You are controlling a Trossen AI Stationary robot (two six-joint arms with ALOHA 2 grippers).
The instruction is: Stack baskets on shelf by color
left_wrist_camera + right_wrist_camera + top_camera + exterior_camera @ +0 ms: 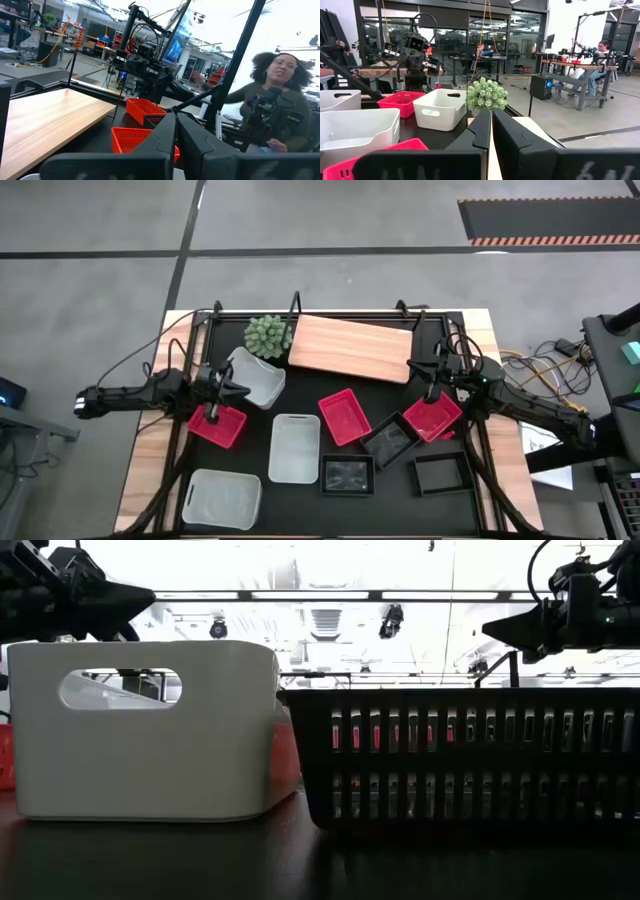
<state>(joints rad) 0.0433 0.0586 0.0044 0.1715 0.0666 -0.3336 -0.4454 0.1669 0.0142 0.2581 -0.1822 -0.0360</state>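
Note:
The wooden shelf [350, 348] lies at the back of the black mat, bare. Three red baskets [217, 425] [345, 417] [432, 416], three white ones [258, 378] [295, 447] [222, 500] and three black ones [390, 443] [347, 475] [443, 473] stand scattered on the mat, none stacked. My left gripper [238, 388] hangs shut in the air between the far-left white basket and the left red one. My right gripper [425, 372] hangs shut above the right red basket, just off the shelf's right end. Both stand well above the baskets in the low view, left gripper [145, 598] and right gripper [492, 630].
A green spiky plant [268, 336] stands at the shelf's left end. A black frame [300, 315] rims the table. A person [280, 100] sits beyond the table's front side. In the low view a white basket [140, 730] and a black one [470, 755] stand close to the near edge.

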